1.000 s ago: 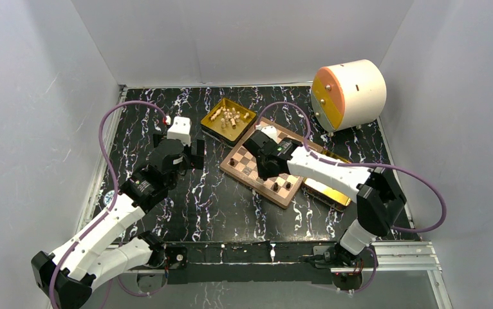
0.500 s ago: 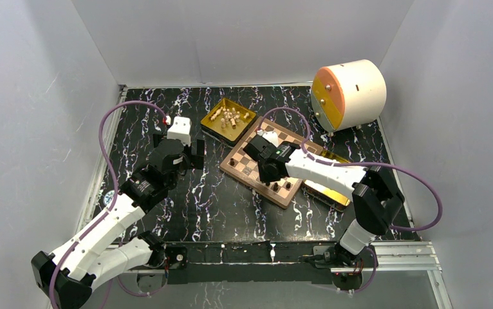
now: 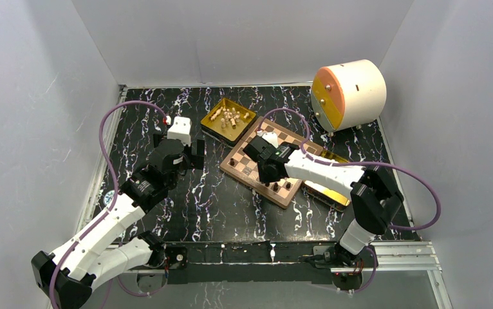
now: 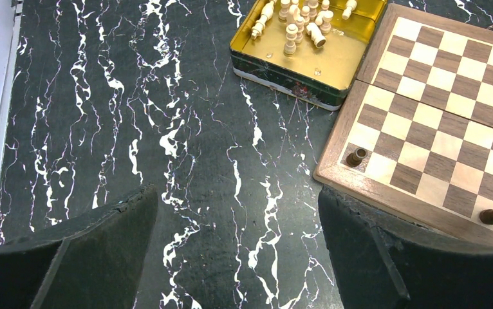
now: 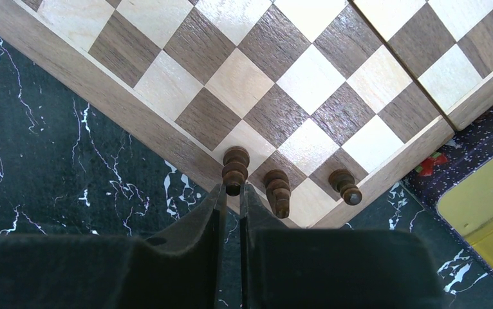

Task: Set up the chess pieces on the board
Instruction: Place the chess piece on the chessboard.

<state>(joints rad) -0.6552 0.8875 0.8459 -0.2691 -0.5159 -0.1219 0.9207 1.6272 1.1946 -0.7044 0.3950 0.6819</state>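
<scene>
Here, turned wooden piece [image 5: 235,166], checkered board [image 5: 308,77]

No text, label, brand, number or sign can be read in any of the views.
</scene>
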